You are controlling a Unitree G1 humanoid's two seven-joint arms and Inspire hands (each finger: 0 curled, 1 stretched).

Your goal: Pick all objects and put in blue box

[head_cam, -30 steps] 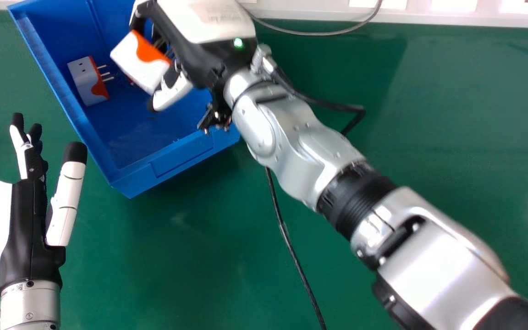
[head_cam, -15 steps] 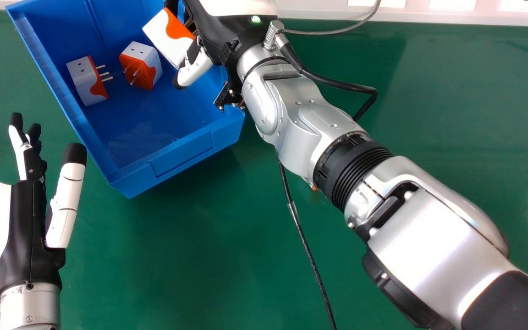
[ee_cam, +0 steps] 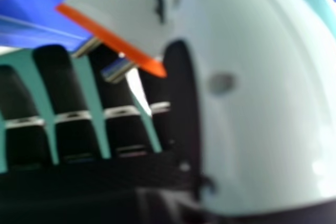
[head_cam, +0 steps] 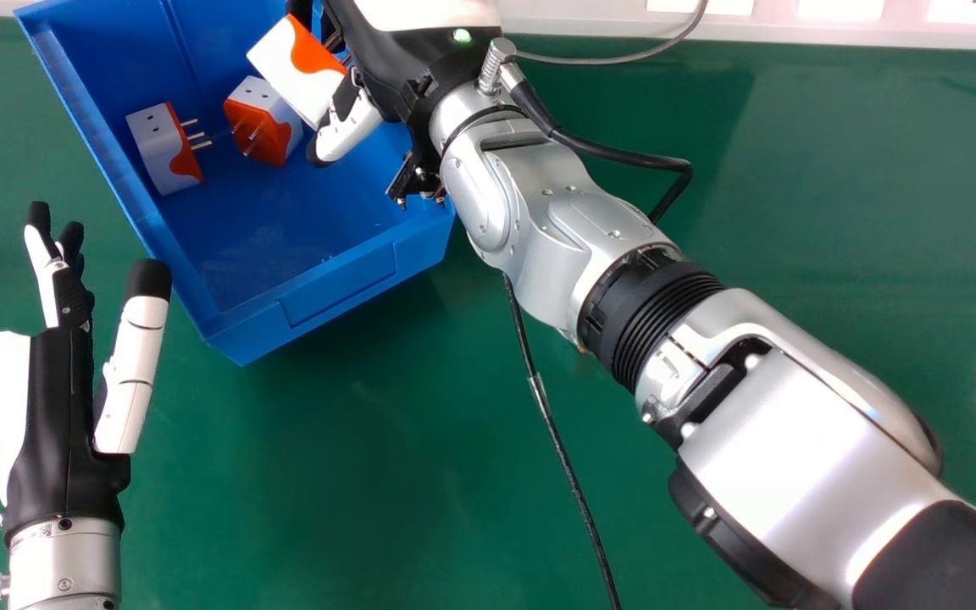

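Plug adapter (head_cam: pixel 296 72): shifted slightly leftward in head view, pinched in right hand (head_cam: pixel 420 68).
Handling: probably light, rigid, slick; grip casing (ee_cam: pixel 126 11) sides, avoiding prongs (ee_cam: pixel 119 70).
Blue box (head_cam: pixel 327 292): directly below right hand.
Left hand (head_cam: pixel 64 407): relaxed, lower left.

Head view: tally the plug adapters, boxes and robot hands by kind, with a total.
Plug adapters: 3 (one adapter and a second adapter in the box, a held adapter)
Blue box: 1
Hands: 2 (left hand, right hand)
Total: 6
Orange sliver by the right arm: unclear, uncounted.
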